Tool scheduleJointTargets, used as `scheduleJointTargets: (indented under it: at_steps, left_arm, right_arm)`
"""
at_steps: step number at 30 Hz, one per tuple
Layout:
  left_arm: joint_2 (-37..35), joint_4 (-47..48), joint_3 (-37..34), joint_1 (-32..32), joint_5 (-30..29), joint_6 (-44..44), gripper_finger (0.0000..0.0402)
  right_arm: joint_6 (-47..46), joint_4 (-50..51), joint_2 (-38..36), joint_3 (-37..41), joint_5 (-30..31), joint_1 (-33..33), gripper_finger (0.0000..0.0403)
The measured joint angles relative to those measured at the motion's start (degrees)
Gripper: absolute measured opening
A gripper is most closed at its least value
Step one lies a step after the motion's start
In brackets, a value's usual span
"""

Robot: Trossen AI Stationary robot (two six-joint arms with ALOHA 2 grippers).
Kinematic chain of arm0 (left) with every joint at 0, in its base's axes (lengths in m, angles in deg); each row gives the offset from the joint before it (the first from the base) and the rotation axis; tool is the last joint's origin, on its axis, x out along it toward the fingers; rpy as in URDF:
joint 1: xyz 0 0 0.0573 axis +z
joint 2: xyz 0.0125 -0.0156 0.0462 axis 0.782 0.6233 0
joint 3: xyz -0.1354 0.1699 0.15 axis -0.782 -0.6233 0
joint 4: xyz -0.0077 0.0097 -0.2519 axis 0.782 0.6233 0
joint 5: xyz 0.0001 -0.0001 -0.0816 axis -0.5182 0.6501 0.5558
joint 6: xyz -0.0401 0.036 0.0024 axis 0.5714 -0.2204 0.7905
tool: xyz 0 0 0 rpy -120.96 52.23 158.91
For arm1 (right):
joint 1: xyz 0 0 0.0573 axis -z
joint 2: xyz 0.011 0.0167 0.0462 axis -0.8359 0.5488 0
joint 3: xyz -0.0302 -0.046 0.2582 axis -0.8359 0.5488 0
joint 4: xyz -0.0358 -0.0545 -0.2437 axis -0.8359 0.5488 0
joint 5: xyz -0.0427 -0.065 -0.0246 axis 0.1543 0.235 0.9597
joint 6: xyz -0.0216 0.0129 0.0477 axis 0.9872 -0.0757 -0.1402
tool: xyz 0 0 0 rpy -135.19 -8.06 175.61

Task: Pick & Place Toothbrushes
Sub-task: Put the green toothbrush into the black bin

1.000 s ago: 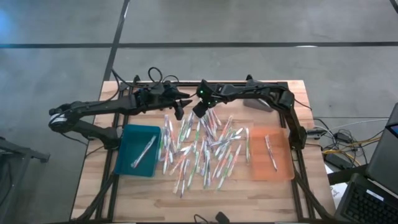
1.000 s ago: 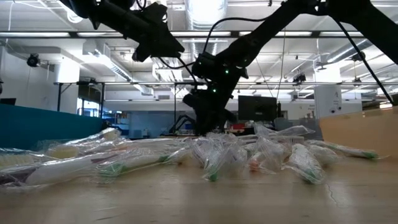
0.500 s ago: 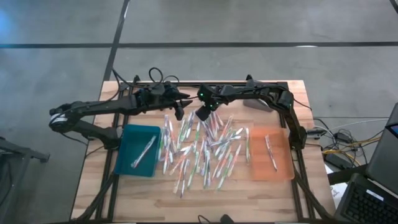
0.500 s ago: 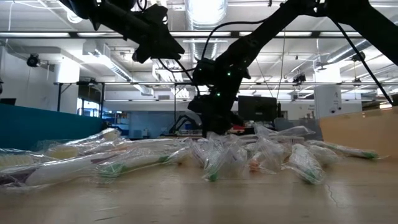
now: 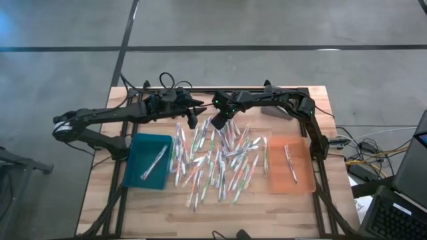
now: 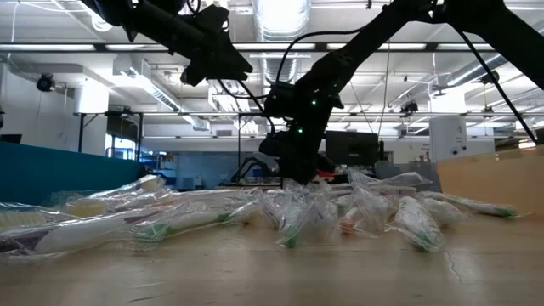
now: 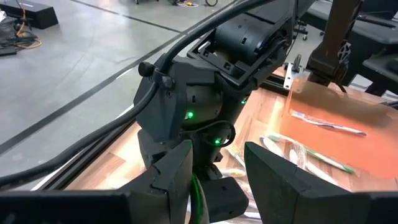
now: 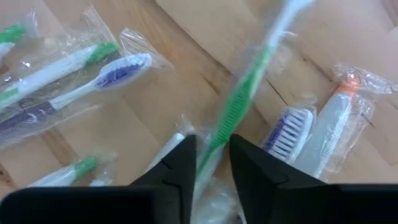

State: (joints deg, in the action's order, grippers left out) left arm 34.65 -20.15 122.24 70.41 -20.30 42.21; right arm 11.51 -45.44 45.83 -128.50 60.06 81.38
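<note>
Many wrapped toothbrushes (image 5: 220,163), white with green, pink or orange parts, lie in a loose pile on the wooden table. One lies in the teal tray (image 5: 137,175), one in the orange tray (image 5: 303,180). My right gripper (image 5: 217,123) points steeply down at the pile's far edge and is closing on a green-and-white toothbrush (image 8: 239,102). In the low view this gripper (image 6: 295,170) reaches the pile's top. My left gripper (image 5: 197,111) hovers open above the table, just left of the right one, with nothing between its fingers (image 7: 177,171). My right gripper has the green part of the wrapped toothbrush's handle (image 8: 217,140) between its two fingers. The fingers slant down from above and lie across the brush. The brush runs on past the fingertips over the table; whether it is lifted clear, I cannot tell.
A grey block (image 5: 275,112) lies at the far right of the table, by the right arm. Black cables (image 5: 167,83) run along the far edge. Bare wood (image 5: 220,213) lies near the front edge.
My right gripper has tipped steeper downward at the far edge of the pile. The left arm has kept still.
</note>
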Motion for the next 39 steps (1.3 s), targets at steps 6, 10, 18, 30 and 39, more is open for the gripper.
scheduleJointTargets:
  at_steps: [6,10,18,30,39]
  left_arm:
    - [-0.1,-0.1,0.0,0.0,0.0,0.0,0.0151]
    - [-0.1,-0.1,0.0,0.0,0.0,0.0,0.0151]
    - [-0.2,0.0,0.1,0.0,0.0,-0.2,0.0151]
    - [-0.1,0.6,0.1,0.0,0.0,-0.3,0.0151]
    - [-0.1,0.5,0.1,0.0,-0.1,-0.3,0.0151]
  right_arm:
    - [0.7,-1.3,0.0,-0.1,0.0,0.0,0.0018]
    - [1.6,-1.1,-0.2,-0.3,0.0,0.1,0.0013]
    - [4.5,-0.7,-1.6,-2.0,0.2,0.0,0.0007]
    - [4.2,0.8,-1.4,-2.0,0.0,-0.1,0.0037]
    - [4.0,0.1,-1.3,-2.0,0.0,0.0,0.0112]
